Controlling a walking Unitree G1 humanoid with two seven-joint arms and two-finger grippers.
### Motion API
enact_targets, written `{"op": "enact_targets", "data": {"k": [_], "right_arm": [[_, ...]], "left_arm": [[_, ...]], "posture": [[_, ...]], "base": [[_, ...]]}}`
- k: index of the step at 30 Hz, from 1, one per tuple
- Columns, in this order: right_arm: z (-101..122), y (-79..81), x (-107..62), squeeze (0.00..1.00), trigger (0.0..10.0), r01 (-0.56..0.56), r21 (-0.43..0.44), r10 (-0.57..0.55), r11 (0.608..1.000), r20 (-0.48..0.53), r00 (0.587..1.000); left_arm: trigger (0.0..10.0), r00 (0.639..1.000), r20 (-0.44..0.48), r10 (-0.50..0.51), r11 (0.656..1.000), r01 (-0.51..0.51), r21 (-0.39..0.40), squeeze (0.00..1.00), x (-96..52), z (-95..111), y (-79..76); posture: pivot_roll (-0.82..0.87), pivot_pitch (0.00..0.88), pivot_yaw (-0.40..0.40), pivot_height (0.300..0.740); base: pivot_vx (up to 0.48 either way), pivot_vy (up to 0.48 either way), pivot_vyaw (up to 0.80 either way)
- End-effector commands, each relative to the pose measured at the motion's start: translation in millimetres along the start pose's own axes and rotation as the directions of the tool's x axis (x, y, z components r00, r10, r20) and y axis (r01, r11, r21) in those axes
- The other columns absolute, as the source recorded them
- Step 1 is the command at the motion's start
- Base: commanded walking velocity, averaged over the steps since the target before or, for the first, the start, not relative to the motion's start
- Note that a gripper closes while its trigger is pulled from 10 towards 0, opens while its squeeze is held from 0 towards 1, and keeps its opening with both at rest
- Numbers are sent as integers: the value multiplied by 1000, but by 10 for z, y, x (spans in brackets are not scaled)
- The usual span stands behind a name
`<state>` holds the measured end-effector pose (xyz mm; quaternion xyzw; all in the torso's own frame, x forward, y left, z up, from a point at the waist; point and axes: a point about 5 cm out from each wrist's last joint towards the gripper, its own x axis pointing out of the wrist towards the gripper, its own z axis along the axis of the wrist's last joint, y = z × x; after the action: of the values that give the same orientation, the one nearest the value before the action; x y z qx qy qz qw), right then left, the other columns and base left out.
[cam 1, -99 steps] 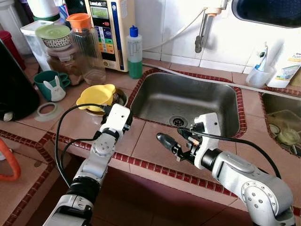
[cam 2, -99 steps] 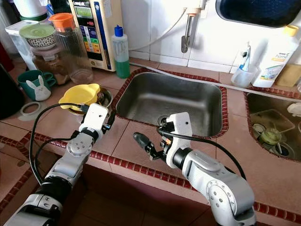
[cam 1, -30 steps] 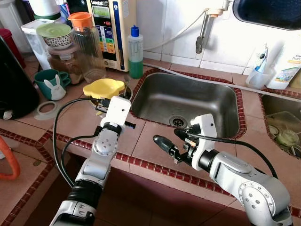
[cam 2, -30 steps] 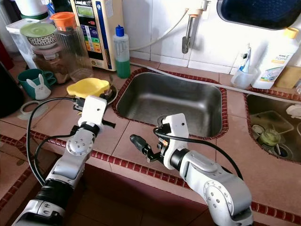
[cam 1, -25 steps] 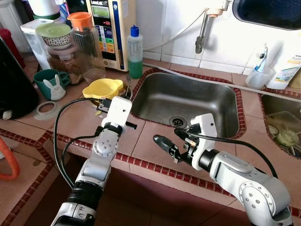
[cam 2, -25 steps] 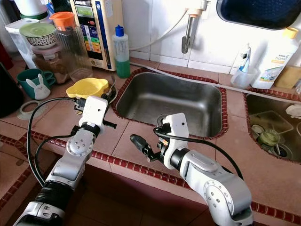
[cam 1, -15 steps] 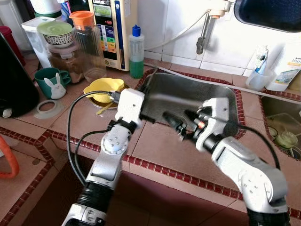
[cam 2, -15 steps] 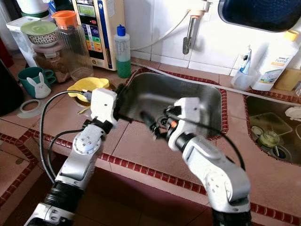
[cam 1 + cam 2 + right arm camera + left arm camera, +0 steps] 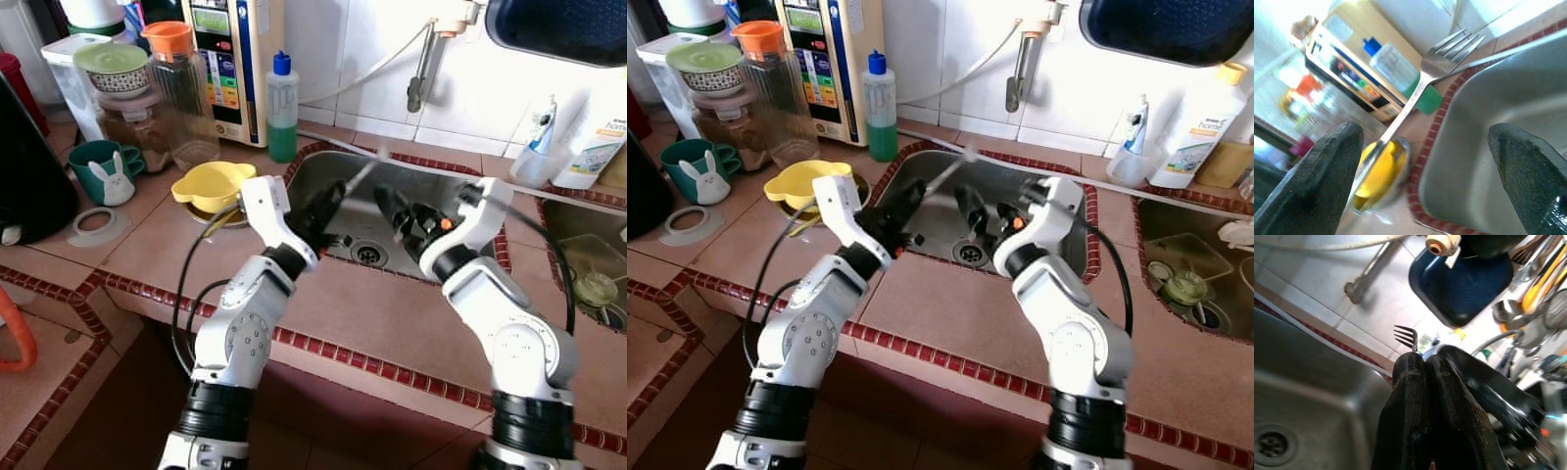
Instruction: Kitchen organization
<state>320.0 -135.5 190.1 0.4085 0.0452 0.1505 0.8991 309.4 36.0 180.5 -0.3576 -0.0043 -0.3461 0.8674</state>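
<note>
We face a terracotta-tiled table [image 9: 127, 245] with a rectangular stainless-steel sink [image 9: 460, 211] sunk into it at the far middle. On the far left stand a beige water-purifier box with a coloured panel [image 9: 235, 59], a clear plastic pitcher with an orange lid [image 9: 181, 88], a clear bottle of green liquid with a blue cap [image 9: 282, 108], a teal mug with a white rabbit figure [image 9: 106, 171] and a yellow plastic bowl [image 9: 211, 186] near the sink's left rim.

Our left tool [image 9: 321, 210] is raised over the near left part of the sink, its 2 fingers pinched tight on the handle of a slim silver metal fork [image 9: 953, 168], which slants up and away with its tines toward the far wall. Our right tool [image 9: 409, 211] hangs just right of it above the sink, its 2 fingers spread wide and holding nothing.

We judge the fork light, rigid and smooth, so likely to pivot or slide in a narrow pinch; a grip on the handle nearer the middle should steady it. It is not fragile.

The left wrist view shows the tines [image 9: 1406, 337] poking out beyond the closed fingers, with a dark blue pan [image 9: 1462, 281] hanging on the wall behind. The right wrist view gives part of the fork's length, tines [image 9: 1457, 44] clear, handle running down toward the yellow bowl, between its own 2 wide-apart fingers [image 9: 1327, 161].
</note>
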Motion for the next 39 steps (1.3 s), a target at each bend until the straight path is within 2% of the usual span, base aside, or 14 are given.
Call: {"op": "enact_targets", "data": {"k": [1,3,9,11,13,21,25,26,27,39], "right_arm": [[57,-36,26,0,10000,15,98,-19,995,33,999],[41,-46,59,0,10000,19,176,-26,984,36,999],[-6,-8,100,0,10000,17,240,-23,971,21,1000],[-9,-1,108,0,10000,17,240,-23,971,21,1000],[-11,23,125,0,10000,-1,263,-5,965,23,1000],[1,113,200,0,10000,-49,254,44,966,26,999],[-18,105,212,0,10000,-43,256,39,966,21,999],[-25,96,213,0,4588,-39,257,35,966,20,999],[-32,86,208,0,0,-34,260,30,965,21,999],[-4,55,205,0,0,-25,254,15,967,43,999]], "left_arm": [[10000,999,17,-41,999,41,-35,0,1,56,-73],[10000,998,20,-56,994,57,-88,0,3,64,-103],[10000,998,24,-60,988,62,-141,0,-5,84,-116],[10000,997,6,-73,987,73,-143,0,-8,77,-125],[10000,996,-9,-91,979,88,-182,0,-16,60,-145],[10000,994,-41,-106,977,96,-192,0,-30,10,-187],[10000,994,-44,-102,976,91,-196,0,-39,13,-184],[10000,994,-44,-101,976,90,-197,0,-43,16,-179],[10000,994,-44,-98,976,87,-198,0,-50,22,-172],[10000,995,-50,-89,978,77,-193,0,-61,31,-153]], "posture": [[133,0,-31,740],[136,0,-33,740],[135,0,-33,740],[135,0,-33,740],[134,0,-32,740],[134,0,-31,740],[139,0,-33,740],[140,0,-33,740],[141,0,-33,740],[140,0,-27,740]], "base": [[0,0,0],[0,0,0],[0,0,0],[0,0,0],[0,0,0],[0,0,0],[0,0,0],[0,0,0],[0,0,0],[0,0,0]]}}
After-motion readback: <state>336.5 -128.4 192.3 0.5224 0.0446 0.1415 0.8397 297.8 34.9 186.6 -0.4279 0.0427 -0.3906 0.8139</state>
